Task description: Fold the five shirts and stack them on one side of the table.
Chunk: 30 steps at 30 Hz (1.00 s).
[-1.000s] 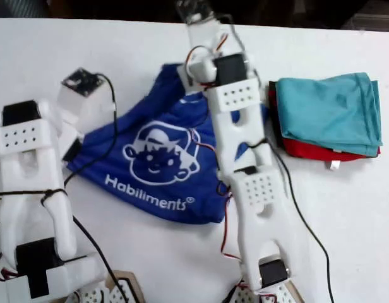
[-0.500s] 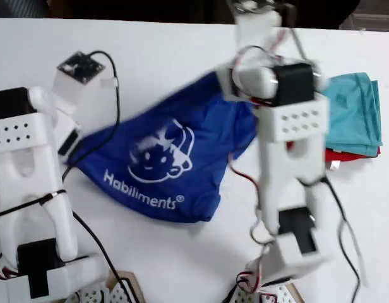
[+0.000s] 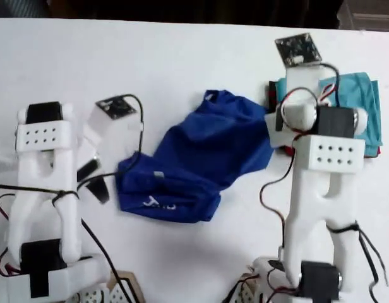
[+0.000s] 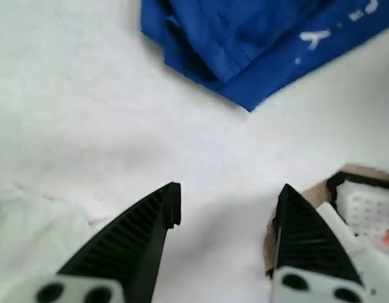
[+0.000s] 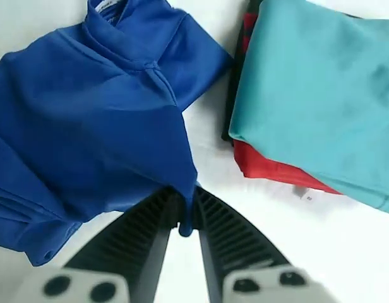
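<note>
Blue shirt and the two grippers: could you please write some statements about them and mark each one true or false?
1. The right gripper has its fingers shut on an edge of the blue fabric shirt. True.
2. The left gripper grips the same shirt. False: its fingers are open over the bare white table, apart from the shirt.
3. The folded teal shirt lies on top of the folded red shirt. True.
4. The blue fabric shirt lies flat and neatly folded. False: it is bunched and crumpled.
</note>
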Each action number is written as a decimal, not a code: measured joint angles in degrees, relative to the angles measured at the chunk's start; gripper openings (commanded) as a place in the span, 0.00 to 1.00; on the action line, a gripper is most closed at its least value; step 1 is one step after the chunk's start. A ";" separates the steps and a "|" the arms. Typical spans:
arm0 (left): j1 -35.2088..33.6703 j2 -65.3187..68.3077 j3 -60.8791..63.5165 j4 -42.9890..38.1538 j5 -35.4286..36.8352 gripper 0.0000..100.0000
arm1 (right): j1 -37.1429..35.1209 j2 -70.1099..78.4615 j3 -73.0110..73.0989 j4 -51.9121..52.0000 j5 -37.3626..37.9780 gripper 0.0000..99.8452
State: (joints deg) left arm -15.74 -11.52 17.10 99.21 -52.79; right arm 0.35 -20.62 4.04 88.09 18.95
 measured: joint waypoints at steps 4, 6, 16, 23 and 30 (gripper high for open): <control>0.53 0.00 0.53 -4.04 -1.58 0.26 | 0.00 -3.16 6.07 -3.08 0.00 0.02; 1.49 0.00 0.53 -7.56 0.18 0.26 | 0.00 -3.69 7.30 -3.69 0.00 0.02; 15.30 0.09 8.44 -15.47 16.18 0.26 | 0.00 -3.69 7.82 -3.96 0.00 0.02; 16.88 0.09 14.07 -26.11 17.14 0.26 | 0.00 -3.69 7.82 -3.96 0.00 0.02; 16.00 0.18 18.73 -36.40 17.58 0.26 | 0.00 -3.69 7.82 -3.96 0.00 0.02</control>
State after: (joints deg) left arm 0.26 -11.34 35.82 62.81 -35.21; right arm 0.35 -24.31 11.87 84.13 18.95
